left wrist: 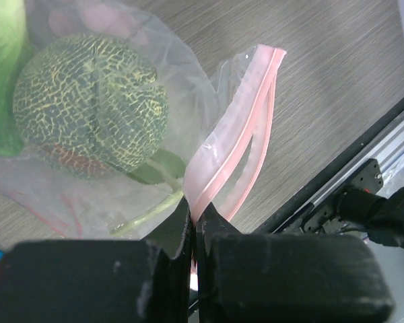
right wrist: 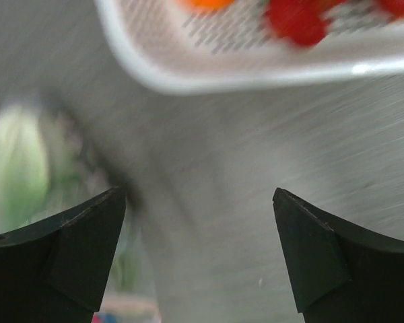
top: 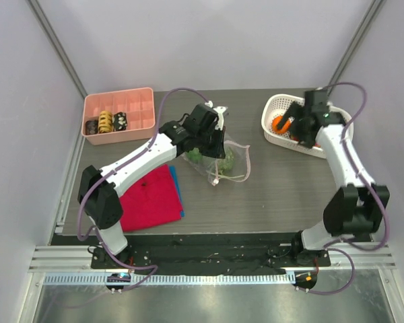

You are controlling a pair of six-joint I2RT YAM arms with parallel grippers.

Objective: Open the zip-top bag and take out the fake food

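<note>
Left wrist view has the left gripper [left wrist: 194, 225] with its fingers [left wrist: 222, 252] pressed tight together, pinching the lower end of the pink zip strip [left wrist: 239, 134] of the bag [left wrist: 188, 74]. The strip's two tracks stand apart above the pinch, so the mouth looks open. Inside the clear plastic, off toward ten o'clock from the fingers, lies a netted green melon [left wrist: 91, 101], with a leafy green [left wrist: 0, 81] at its nine o'clock and a stalk with a leaf under it; something reddish shows beneath the melon, but I cannot tell what. Over on the other side, the right gripper [right wrist: 198, 195] has its fingers spread wide with nothing between them, hanging just short of the white basket [right wrist: 161, 74], which sits at its twelve o'clock and holds red berries [right wrist: 296, 20] and an orange ball [top: 281, 124], both blurred. From above, the bag rests near the middle of the table [top: 276, 195], the basket at two o'clock, a pink tray [top: 138, 111] at ten o'clock, a red cloth [top: 151, 198] at eight o'clock. By my reckoning the opening is done and the emptying roughly half done: two pieces are out, while the melon and greens are left in the bag for the free right gripper to fetch.
</note>
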